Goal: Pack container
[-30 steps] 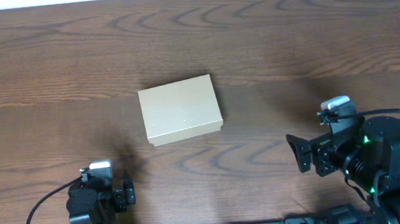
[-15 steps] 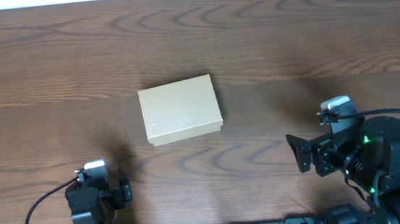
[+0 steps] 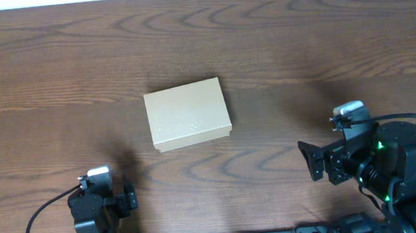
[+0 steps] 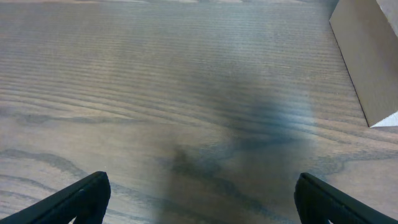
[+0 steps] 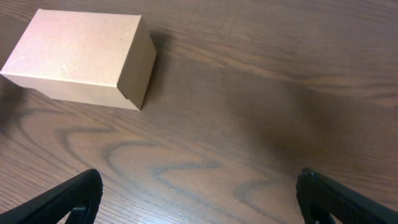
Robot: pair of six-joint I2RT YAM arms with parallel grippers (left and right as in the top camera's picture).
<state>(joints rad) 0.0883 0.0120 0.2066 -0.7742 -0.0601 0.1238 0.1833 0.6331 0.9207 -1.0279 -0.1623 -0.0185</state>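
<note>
Fingers (image 4: pixel 87 196) of the left gripper (image 4: pixel 200 200): parted wide, gripping nothing, only bare wood between the tips; fingers (image 5: pixel 68 198) of the right gripper (image 5: pixel 198 200): likewise spread apart and holding nothing.

Sits near the middle of the table (image 3: pixel 299 40), the container (image 3: pixel 188 114); lies flat with its lid closed, turned slightly off square to the table edge, touched by neither gripper; shows plain tan cardboard on every visible face.

Appears at the upper right corner of the left wrist view as a cut-off slab (image 4: pixel 367 56), well ahead of the tips and off to the right; fills the upper left of the right wrist view (image 5: pixel 78 53), one short end face turned toward the camera, ahead of and to the left of that gripper.

Seen from overhead: left gripper (image 3: pixel 104 202) low at the near edge, below and left of the box, black cable (image 3: pixel 40 222) looping off its side; right gripper (image 3: pixel 314 160) at the lower right, pointing left, well apart from the box, a small green light (image 3: pixel 380 147) lit on the arm behind it.
</note>
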